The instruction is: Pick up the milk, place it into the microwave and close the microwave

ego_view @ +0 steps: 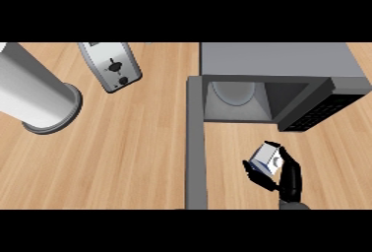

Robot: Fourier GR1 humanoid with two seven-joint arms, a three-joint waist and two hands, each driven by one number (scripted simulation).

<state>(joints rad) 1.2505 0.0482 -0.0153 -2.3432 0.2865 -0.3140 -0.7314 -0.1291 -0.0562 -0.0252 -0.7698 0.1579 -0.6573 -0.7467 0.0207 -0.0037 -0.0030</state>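
My right hand (285,176) is curled round the milk (266,158), a small white and blue carton, and holds it tilted above the counter, just in front of the microwave. The microwave (276,59) is grey and stands at the upper right with its cavity (247,101) open and a pale round turntable inside. Its door (195,147) is swung wide open, running as a grey bar down the middle toward the near edge, left of my hand. My left hand does not show.
A grey toaster (110,65) lies at the upper middle left. A tall white cylinder on a round grey base (44,98) stands at the far left. Wooden counter (116,162) spreads between them and the door.
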